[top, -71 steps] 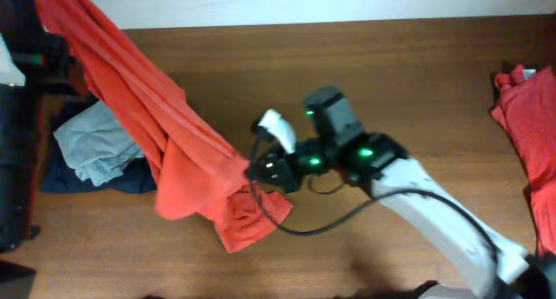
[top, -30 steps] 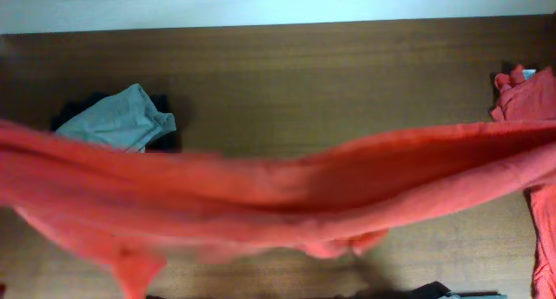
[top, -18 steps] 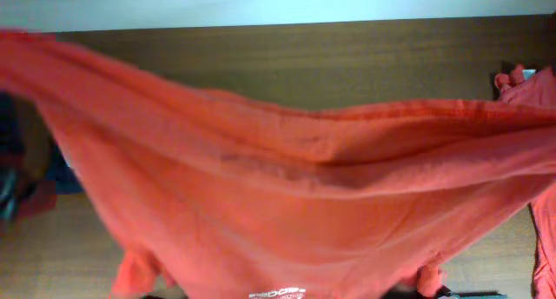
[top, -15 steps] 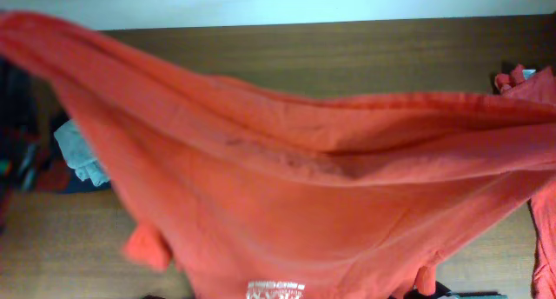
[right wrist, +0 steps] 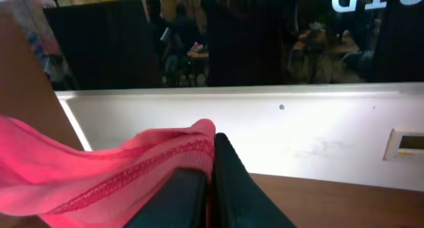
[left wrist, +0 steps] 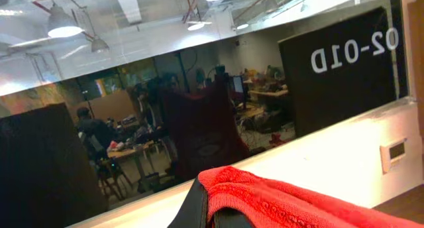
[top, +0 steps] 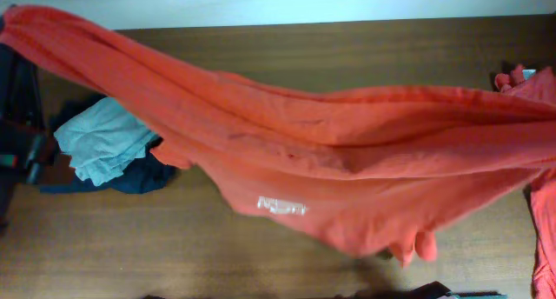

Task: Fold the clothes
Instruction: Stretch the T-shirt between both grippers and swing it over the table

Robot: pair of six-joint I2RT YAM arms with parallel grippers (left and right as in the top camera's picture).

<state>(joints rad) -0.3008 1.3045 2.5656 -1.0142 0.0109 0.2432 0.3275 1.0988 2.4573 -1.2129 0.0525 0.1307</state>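
Shirt (top: pixel 330 160) hangs stretched above the table (top: pixel 347 47); left gripper (left wrist: pixel 215 200) and right gripper (right wrist: pixel 212 155) each pinch one end, jaws closed.

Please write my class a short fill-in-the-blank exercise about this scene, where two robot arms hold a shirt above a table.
1. The print on the stretched T-shirt is ____ in colour.
2. In the overhead view, the pale grey-blue cloth lies near the ____ end of the table.
3. The left gripper and the right gripper are each ____ on the T-shirt.
Missing words: white; left; shut.
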